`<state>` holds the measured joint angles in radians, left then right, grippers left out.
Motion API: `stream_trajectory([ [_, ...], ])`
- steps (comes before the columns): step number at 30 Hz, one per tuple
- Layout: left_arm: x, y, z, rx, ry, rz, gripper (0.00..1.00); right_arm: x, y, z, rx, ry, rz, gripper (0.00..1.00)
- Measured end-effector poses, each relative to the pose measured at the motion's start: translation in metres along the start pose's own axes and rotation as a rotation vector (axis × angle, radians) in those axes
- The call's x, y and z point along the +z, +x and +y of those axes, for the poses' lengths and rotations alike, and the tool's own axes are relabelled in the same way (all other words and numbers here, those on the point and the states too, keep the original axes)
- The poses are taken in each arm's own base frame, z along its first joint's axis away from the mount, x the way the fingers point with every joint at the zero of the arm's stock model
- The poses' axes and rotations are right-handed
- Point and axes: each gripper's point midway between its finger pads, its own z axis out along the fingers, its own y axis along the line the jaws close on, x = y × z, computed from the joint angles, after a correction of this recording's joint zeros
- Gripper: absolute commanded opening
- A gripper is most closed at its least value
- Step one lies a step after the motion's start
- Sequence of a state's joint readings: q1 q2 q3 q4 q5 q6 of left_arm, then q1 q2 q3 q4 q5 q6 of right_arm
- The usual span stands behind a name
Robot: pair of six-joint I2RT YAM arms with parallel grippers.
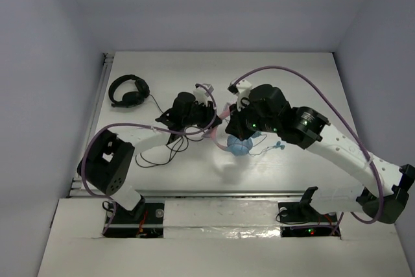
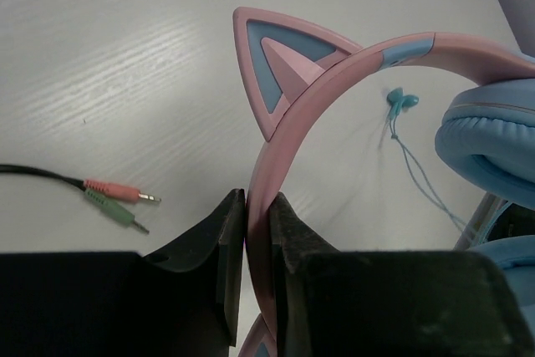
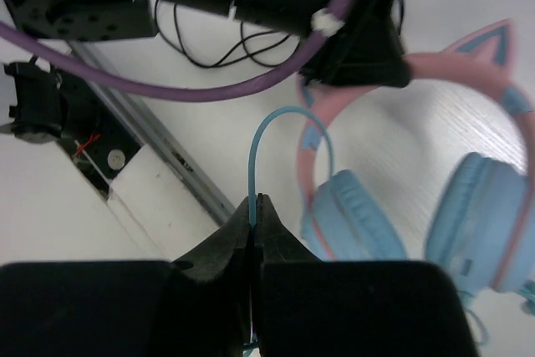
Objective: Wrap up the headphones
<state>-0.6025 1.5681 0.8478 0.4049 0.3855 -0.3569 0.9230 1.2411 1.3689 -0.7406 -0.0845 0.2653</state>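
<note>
Two grips were closed at mid-table, left gripper on the pink headband of the headphones, right gripper pinching their blue cable, which might slip free if pulled taut.

Probably a robotics lab: white table boxed in by plain grey panels.

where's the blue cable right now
In the right wrist view, the light blue cable loops up from the right gripper's shut fingers, beside the pink headband.
</note>
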Motion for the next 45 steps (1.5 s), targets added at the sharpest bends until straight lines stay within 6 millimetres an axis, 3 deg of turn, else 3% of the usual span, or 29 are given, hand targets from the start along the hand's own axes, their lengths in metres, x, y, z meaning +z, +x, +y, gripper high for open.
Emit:
stream_trajectory([
  [4,-0.008,0.012,-0.005,0.006,0.03,0.022,0.0,-0.01,-0.01,-0.015,0.017,0.051,-0.042,0.0],
  [10,-0.023,-0.004,-0.025,0.069,0.069,-0.018,0.0,-0.021,0.004,-0.031,0.024,0.133,0.002,0.0],
  [16,-0.029,0.003,-0.025,0.09,0.031,0.063,0.0,-0.044,0.015,-0.05,0.023,0.243,0.017,0.0],
  [22,-0.039,0.004,-0.02,0.135,-0.046,0.149,0.0,-0.048,0.026,-0.061,0.025,0.305,0.064,0.02],
  [27,-0.047,-0.003,-0.03,0.205,-0.005,0.194,0.0,-0.053,0.033,-0.068,0.028,0.347,0.092,0.05],
  [35,-0.072,0.007,-0.044,0.317,0.083,0.267,0.0,-0.059,0.035,-0.081,0.027,0.423,0.094,0.06],
  [45,-0.092,-0.015,-0.068,0.325,0.249,0.194,0.0,-0.057,0.027,-0.084,0.025,0.444,0.058,0.09],
])
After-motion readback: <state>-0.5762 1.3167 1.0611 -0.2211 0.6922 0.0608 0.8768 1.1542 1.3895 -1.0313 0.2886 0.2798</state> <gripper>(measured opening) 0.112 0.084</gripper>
